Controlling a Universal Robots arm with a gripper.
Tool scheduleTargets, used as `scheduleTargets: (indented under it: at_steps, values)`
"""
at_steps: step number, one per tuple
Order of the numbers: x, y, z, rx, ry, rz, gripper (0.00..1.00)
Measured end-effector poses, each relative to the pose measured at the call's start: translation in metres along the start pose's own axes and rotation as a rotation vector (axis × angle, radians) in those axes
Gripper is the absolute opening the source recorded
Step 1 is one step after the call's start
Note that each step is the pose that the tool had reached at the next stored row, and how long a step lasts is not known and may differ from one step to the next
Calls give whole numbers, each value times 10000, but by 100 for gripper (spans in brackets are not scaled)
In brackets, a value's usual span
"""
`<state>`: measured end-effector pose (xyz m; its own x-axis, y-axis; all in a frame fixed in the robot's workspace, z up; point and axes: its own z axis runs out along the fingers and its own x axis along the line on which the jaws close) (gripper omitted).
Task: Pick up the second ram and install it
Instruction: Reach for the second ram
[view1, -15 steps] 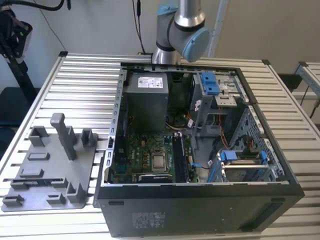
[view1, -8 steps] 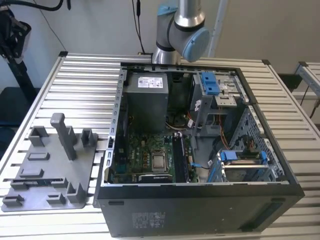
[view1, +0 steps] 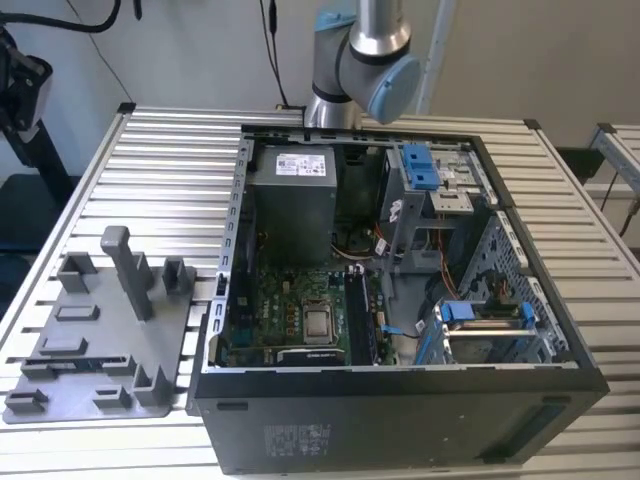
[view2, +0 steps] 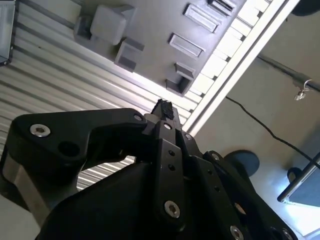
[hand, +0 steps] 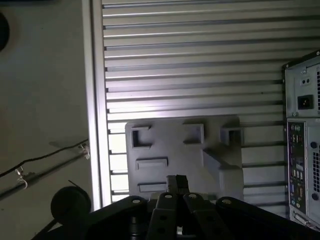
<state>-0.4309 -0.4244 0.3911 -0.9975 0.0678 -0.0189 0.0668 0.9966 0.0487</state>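
Note:
In both wrist views my gripper (hand: 176, 181) (view2: 163, 106) hangs high over the table, its dark fingertips pressed together with nothing between them. Far below it lies the grey holder tray (hand: 170, 150) (view2: 150, 30) with its upright posts, and a dark thin stick shows in its slots. In the exterior view the tray (view1: 100, 330) lies on the exterior view's left of the open computer case (view1: 400, 300). Dark long strips (view1: 358, 318) stand in the slots beside the processor; I cannot tell whether one is the second ram.
The arm's grey and blue joint (view1: 365, 50) stands behind the case. The ribbed metal table (view1: 170, 180) carries tray and case. The case's back panel (hand: 302, 150) shows in the first wrist view. A floor with cables lies beyond the table edge (hand: 95, 100).

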Motion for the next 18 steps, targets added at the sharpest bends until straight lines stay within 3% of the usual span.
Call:
scheduleTargets:
  at_steps: [5,18]
  values:
    - [-11,-157,-4,0,0,-1,11]
    - [-36,-490,-15,0,1,0,11]
